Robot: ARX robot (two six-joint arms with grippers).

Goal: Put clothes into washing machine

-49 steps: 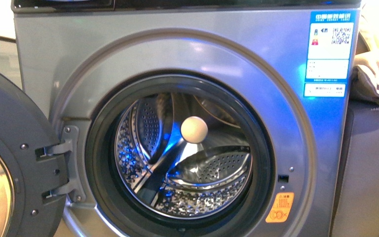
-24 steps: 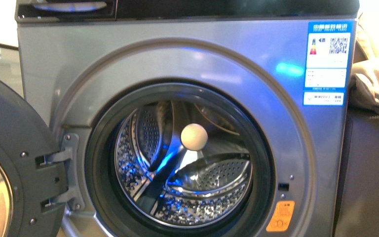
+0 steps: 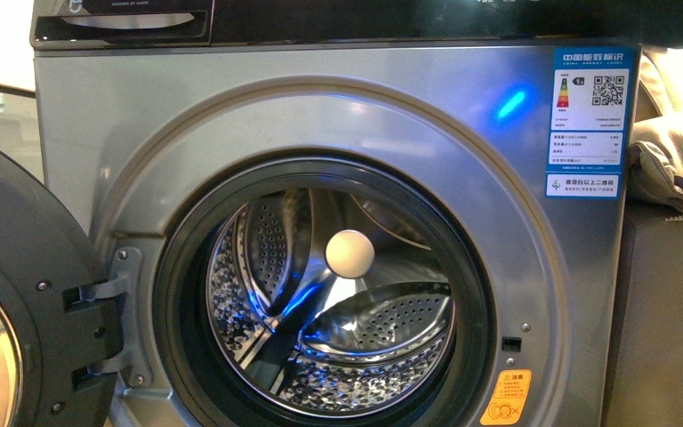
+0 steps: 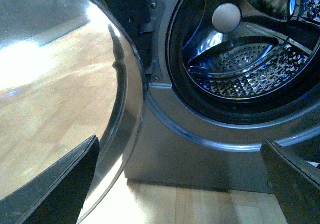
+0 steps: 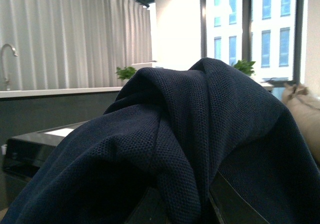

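Door (image 3: 20,267) wide open left of washing machine (image 3: 320,107) porthole

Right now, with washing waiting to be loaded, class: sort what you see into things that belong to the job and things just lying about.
Belongs to the job:
navy garment
washing machine
open door
steel drum

Just lying about:
beige cloth, beside the washer
pale ball, seen in the porthole
green plants
tap

The washing machine (image 3: 320,116) sits lower in front view, baring more control panel (image 3: 320,18)
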